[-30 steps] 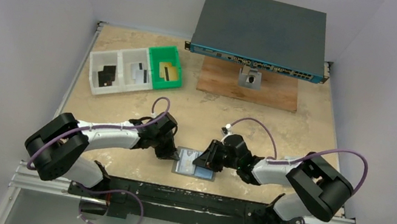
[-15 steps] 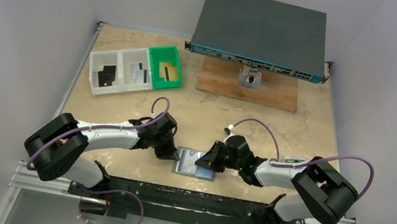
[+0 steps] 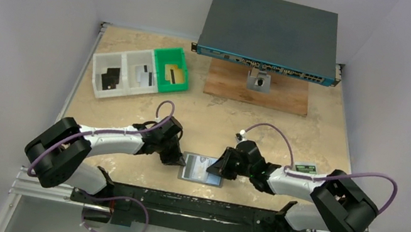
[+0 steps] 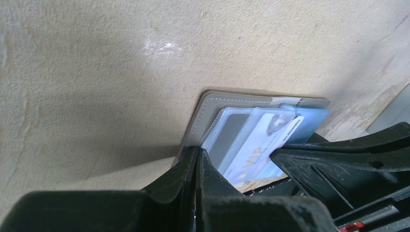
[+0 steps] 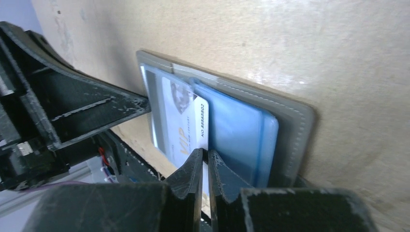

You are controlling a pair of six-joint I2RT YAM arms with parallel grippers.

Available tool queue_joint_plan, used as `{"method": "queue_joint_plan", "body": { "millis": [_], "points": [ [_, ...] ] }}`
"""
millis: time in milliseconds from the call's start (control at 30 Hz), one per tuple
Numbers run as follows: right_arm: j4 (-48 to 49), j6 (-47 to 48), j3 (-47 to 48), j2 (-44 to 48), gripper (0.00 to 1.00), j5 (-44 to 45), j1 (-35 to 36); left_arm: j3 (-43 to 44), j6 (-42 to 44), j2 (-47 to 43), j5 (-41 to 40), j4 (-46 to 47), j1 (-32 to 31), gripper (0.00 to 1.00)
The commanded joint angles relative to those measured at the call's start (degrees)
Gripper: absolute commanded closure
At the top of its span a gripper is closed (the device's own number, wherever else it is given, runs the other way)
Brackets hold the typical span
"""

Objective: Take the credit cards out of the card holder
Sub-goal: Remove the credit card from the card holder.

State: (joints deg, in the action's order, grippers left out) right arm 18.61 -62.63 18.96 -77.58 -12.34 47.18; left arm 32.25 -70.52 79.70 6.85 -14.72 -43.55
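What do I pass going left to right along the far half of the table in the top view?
In order: outer white tray with black cards → middle white tray with a silver-grey card → green tray with a gold card → wooden board.

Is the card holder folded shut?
No, the card holder lies open, with a white VIP card showing inside it.
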Motion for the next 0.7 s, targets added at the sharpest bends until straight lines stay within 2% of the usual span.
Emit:
{"method": "queue_joint_plan", "body": {
  "millis": [0, 233, 467, 667],
  "points": [
    [-4.9, 1.9, -0.4, 1.8, 0.94, 3.0, -1.1, -3.6, 1.9, 1.9, -5.9, -11.9, 0.7, 1.00],
    [0.5, 1.2, -2.7, 2.0, 0.94, 0.1, -1.9, -3.4, 2.1, 1.9, -5.9, -11.9, 0.8, 1.00],
    [-3.5, 1.9, -3.4, 5.5, 1.00, 1.0, -3.4, -3.4, 2.2, 1.7, -5.8, -11.8, 0.9, 1.00],
    [-8.7, 3.8, -2.5, 10.1, 1.00, 2.1, -4.1, -2.6, 3.5, 1.2, -5.5, -12.1, 0.9, 1.00]
  ]
}}
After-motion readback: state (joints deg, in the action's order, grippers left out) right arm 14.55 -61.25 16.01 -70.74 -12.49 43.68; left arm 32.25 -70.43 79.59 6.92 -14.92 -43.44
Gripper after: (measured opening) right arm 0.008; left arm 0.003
